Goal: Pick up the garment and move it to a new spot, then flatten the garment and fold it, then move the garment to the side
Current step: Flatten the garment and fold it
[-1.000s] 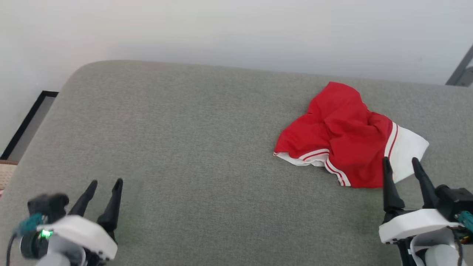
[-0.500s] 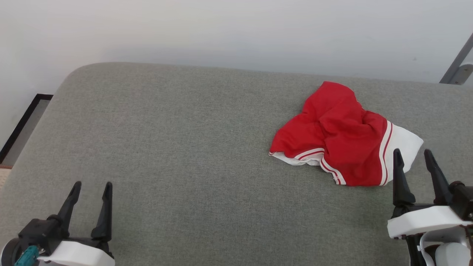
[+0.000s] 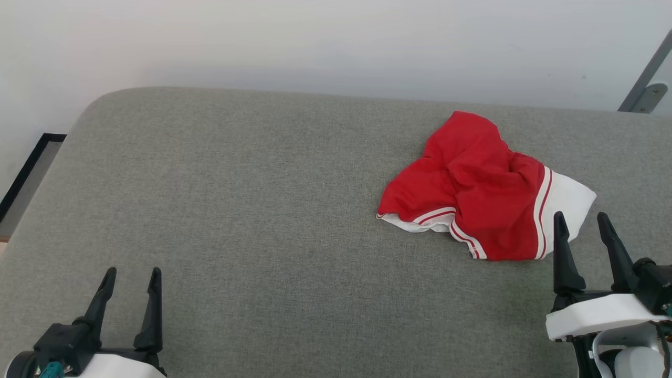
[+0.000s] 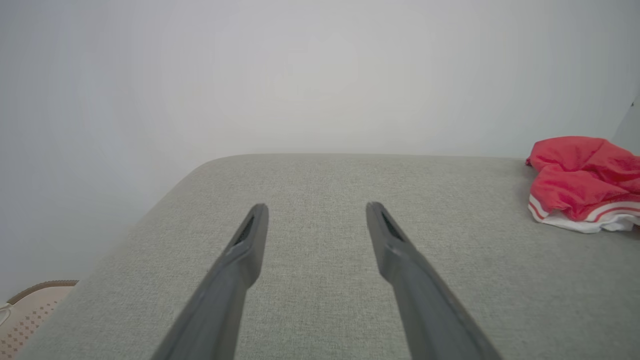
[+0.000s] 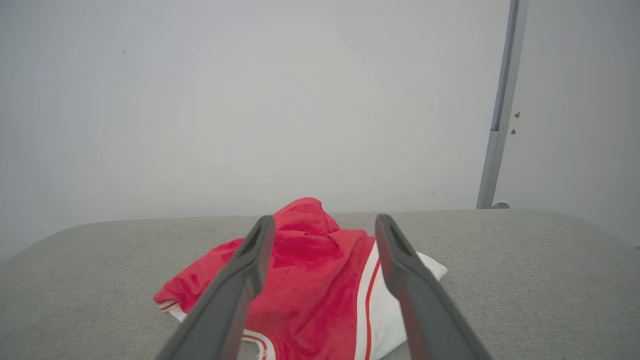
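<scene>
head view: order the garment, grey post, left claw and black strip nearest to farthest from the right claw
1. garment, just ahead of the right claw
2. grey post, upper right by the wall
3. left claw, lower left
4. black strip, far left edge

Red-and-white garment (image 3: pixel 483 189) lies crumpled on the grey surface's right side.
</scene>
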`<state>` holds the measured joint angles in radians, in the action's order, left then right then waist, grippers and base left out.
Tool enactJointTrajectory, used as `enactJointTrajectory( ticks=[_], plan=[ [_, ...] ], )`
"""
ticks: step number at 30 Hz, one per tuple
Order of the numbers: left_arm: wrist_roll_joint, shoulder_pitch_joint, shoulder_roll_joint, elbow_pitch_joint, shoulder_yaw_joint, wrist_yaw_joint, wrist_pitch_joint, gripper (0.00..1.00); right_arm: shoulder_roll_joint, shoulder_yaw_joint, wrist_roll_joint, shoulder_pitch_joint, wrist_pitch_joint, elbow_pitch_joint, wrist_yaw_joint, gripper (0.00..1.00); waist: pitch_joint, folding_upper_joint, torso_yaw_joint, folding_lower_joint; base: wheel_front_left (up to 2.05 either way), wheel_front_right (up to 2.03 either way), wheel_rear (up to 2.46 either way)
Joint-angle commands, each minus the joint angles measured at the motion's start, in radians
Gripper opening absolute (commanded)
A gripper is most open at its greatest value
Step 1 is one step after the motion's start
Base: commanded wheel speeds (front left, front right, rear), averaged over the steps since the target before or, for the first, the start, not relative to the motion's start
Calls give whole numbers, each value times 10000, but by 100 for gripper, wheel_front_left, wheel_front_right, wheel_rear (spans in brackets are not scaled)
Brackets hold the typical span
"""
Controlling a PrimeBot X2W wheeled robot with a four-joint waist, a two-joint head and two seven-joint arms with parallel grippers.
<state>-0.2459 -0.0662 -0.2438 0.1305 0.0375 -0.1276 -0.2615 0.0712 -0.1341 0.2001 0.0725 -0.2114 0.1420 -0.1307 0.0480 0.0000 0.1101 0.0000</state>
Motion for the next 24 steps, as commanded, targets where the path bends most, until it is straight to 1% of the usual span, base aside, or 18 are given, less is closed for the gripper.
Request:
enactJointTrajectory(
  ticks=[1,5,8,12,15,20,24],
  plan=[
    [-15,-19,18,-31,-24,-36,-49,100,-22,-12,-31,35,34,44,-2,100,32,0,-11,0,0,0,0],
    [-114,38,-24,-116,-79,-41,-50,100,-34,-19,-60,147,119,92,-2,100,130,0,-51,0,0,0,0],
    [-217,121,7,-212,-129,-42,-50,100,93,-119,-98,342,411,184,-2,100,280,0,-75,0,0,0,0],
    [-315,302,107,-304,-209,-42,-50,100,541,-120,-188,900,1404,380,-2,100,665,0,-70,0,0,0,0],
    [-370,505,161,-298,-388,-43,-50,100,1235,100,-209,1450,2787,551,-2,100,1104,0,-19,0,0,0,0],
    [-578,1025,328,-203,-646,-36,-50,100,2776,722,-100,2330,5788,839,-2,100,2002,0,127,0,0,0,0],
    [-745,1492,391,-111,-876,-36,-50,100,3650,1107,467,3111,8123,887,0,100,2726,0,210,0,0,0,0]
  ],
)
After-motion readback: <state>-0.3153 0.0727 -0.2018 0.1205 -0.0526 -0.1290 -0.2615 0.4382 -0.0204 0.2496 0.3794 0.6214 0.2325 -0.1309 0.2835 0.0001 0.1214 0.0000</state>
